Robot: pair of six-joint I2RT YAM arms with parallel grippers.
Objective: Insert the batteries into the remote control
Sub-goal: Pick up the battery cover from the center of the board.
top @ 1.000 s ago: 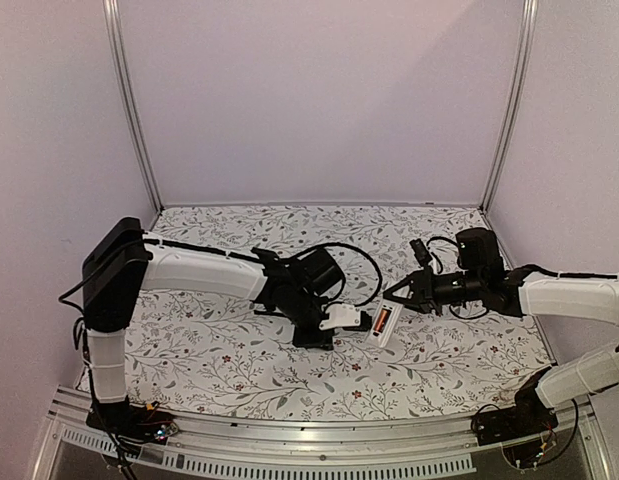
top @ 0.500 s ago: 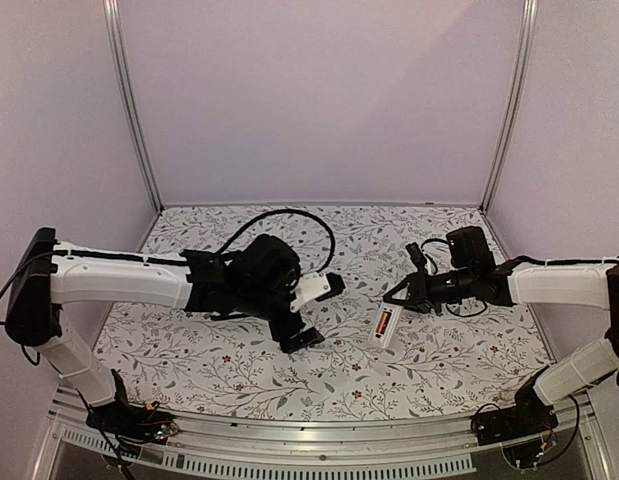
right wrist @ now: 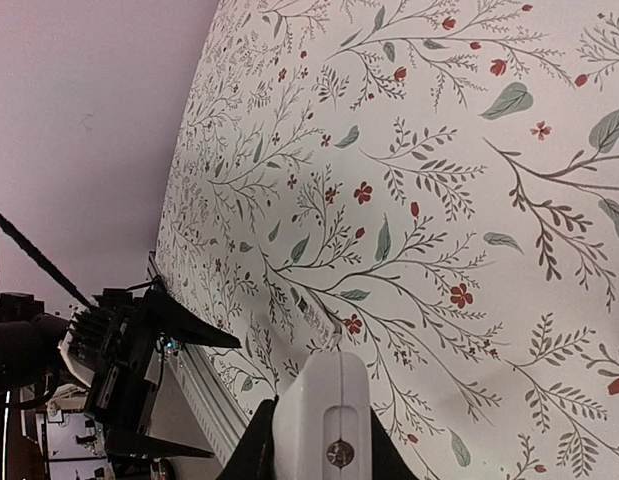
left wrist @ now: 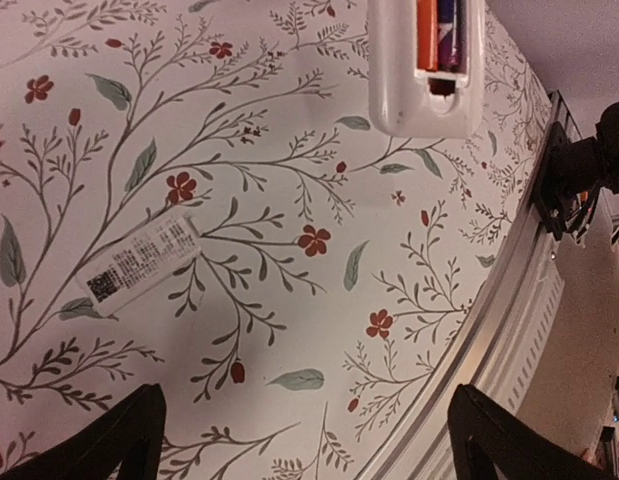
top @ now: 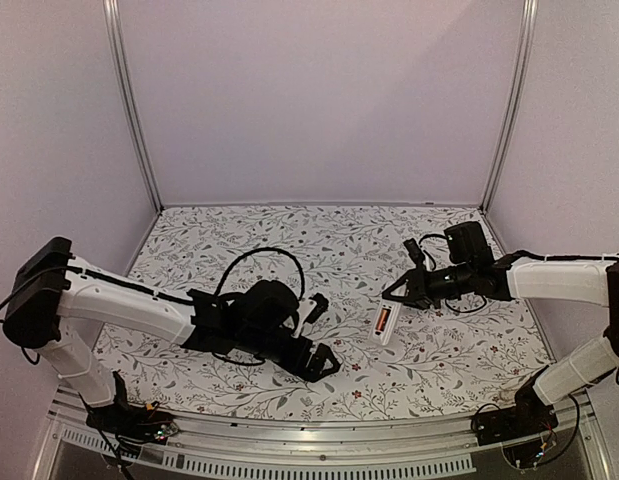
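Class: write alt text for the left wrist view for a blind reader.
A white remote is held above flowered cloth, two batteries in its open bay. A printed white tag lies apart; the open tool's fingertips show at the bottom corners.

Item: one small white printed label (left wrist: 141,258), lying flat on the floral table cover (left wrist: 289,330). It carries a dark code block at one end and several lines of fine print. None of it is legible at this size.
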